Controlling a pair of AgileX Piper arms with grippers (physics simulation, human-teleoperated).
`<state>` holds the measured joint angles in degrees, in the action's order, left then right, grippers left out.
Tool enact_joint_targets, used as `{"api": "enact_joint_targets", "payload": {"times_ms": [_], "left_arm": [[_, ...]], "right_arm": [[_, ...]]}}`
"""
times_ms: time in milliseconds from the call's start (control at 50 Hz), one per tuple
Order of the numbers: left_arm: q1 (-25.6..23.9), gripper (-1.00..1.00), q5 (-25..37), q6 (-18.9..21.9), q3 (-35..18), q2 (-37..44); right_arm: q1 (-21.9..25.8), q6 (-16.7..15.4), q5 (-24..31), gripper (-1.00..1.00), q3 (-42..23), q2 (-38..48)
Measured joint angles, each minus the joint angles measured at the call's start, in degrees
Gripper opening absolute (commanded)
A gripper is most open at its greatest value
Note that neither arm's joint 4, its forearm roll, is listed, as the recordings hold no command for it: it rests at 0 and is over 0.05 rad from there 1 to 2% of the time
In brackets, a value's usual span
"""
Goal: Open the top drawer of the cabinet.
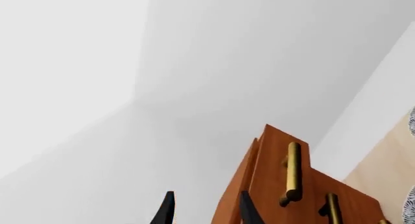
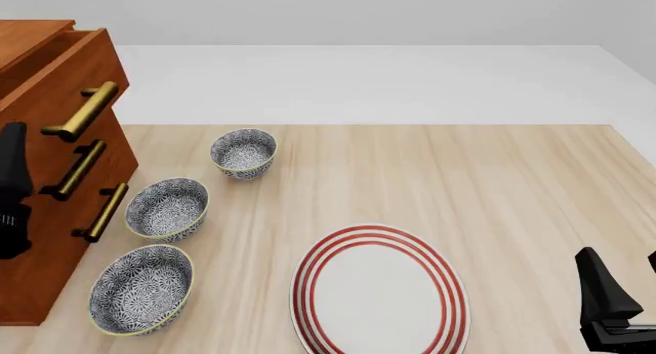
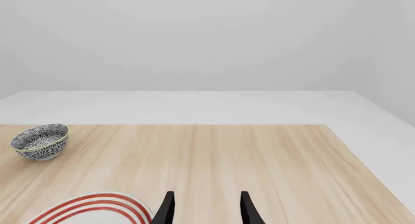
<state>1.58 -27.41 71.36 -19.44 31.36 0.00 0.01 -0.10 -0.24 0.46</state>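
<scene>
Nearest to us, our right gripper (image 3: 204, 208) hangs low at the right edge of the pale wooden table (image 2: 492, 185), its black fingers (image 3: 164, 209) parted by a moderate gap and holding nothing. Our left gripper (image 1: 204, 209) is up beside the boxy reddish-brown wooden cabinet (image 2: 46, 223) at the far left; its dark fingertips (image 1: 166, 208) likewise stand apart with nothing between them, one tip close against the cabinet's corner.

Between the arms lie a white plate with red rings (image 2: 379, 292) and three blue-patterned bowls (image 2: 166, 208), two of them close in front of the drawer fronts.

The reddish-brown top drawer (image 2: 57, 85) is the highest of three and already appears to jut slightly forward of the cabinet's top. We judge it rigid and fairly heavy, likely sliding straight on its runners. Its brass bar handle (image 2: 82, 112) looks smooth and possibly slippery, so we would close around the bar's middle, between its two posts, and pull squarely outward.
</scene>
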Motion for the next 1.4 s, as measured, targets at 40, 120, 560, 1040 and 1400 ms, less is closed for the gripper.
{"api": "enact_joint_targets", "payload": {"times_ms": [40,120,560,1040,1400], "left_arm": [[-0.11,1.0,1.55,-1.54,-1.3,-0.07],[-0.29,1.0,4.62,-5.04,-4.19,0.25],[-1.36,1.0,19.06,-20.28,-19.23,2.37],[0.88,1.0,35.94,-40.11,-33.12,4.17],[0.26,1.0,42.42,-48.75,-38.7,8.72]], "right_arm": [[0.0,0.0,0.0,1.0,0.0,0.0],[0.0,0.0,0.0,1.0,0.0,0.0],[0.0,0.0,0.0,1.0,0.0,0.0],[0.06,0.0,2.93,1.0,-2.59,-0.34],[0.08,0.0,3.94,1.0,-3.51,-0.43]]}}
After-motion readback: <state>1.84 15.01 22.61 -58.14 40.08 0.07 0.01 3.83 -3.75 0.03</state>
